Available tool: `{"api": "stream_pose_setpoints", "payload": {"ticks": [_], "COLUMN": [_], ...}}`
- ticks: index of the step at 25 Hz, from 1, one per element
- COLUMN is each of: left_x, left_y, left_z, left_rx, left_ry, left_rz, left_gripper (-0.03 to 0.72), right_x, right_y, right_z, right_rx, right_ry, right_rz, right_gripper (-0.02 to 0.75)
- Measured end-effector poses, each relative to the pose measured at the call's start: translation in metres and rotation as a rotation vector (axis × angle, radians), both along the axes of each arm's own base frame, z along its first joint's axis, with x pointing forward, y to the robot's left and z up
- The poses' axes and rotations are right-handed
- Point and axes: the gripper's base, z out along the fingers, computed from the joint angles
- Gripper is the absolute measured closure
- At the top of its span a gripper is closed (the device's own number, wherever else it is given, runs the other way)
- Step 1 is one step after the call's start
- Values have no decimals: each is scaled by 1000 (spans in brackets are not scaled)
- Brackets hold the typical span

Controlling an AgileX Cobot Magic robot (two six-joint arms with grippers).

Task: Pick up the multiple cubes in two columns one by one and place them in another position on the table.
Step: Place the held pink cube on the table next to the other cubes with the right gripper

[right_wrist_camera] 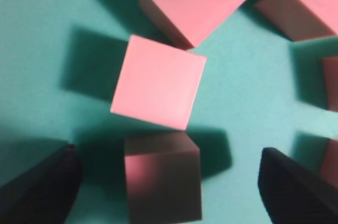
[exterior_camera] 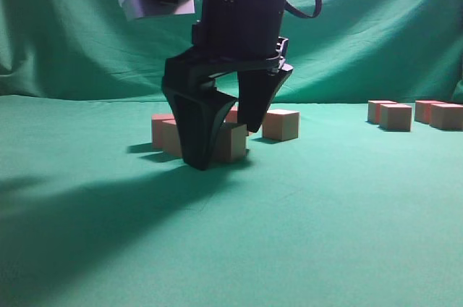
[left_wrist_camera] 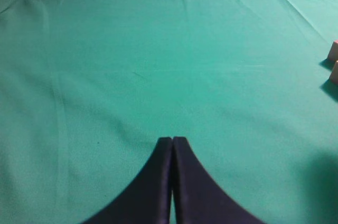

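My right gripper (exterior_camera: 224,146) reaches down onto the green table (exterior_camera: 311,227) over a loose cluster of pink cubes. In the right wrist view this gripper (right_wrist_camera: 166,179) is open, its fingers wide apart. One shaded cube (right_wrist_camera: 162,179) rests on the cloth between them, with a gap on each side. Another cube (right_wrist_camera: 158,82) lies just beyond it, and two more (right_wrist_camera: 193,2) (right_wrist_camera: 303,7) lie farther off. From the side, the cube between the fingers (exterior_camera: 233,142) shows tan. My left gripper (left_wrist_camera: 172,140) is shut and empty over bare cloth.
More cubes stand in two short columns at the far right (exterior_camera: 396,116) (exterior_camera: 446,116). Two cube corners (left_wrist_camera: 334,50) (left_wrist_camera: 334,73) show at the right edge of the left wrist view. A wrinkled green backdrop (exterior_camera: 72,32) hangs behind the table.
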Motion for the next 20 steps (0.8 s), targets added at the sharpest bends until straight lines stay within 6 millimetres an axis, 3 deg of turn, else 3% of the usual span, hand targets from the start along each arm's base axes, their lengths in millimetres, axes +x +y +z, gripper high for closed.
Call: {"api": "stream_pose_setpoints", "payload": {"ticks": [2,8,15,19,20], "left_x": [0,0,0,0,0], "left_y": [0,0,0,0,0], "left_z": [0,0,0,0,0], "left_rx": [0,0,0,0,0], "left_ry": [0,0,0,0,0], "left_rz": [0,0,0,0,0], "left_gripper": [688,688,688,688,688], "right_x": [0,3,9,13,15], "right_y": [0,1,3,-4,-9], "right_z": [2,22,67,99,108], "right_rx": [-14,-79,-145,-160,-172], "right_ry": [14,68,105,-9,-51], "right_rz": [-6,-29,-60,-70,-88], "right_gripper": [86,101,101,101,145]}}
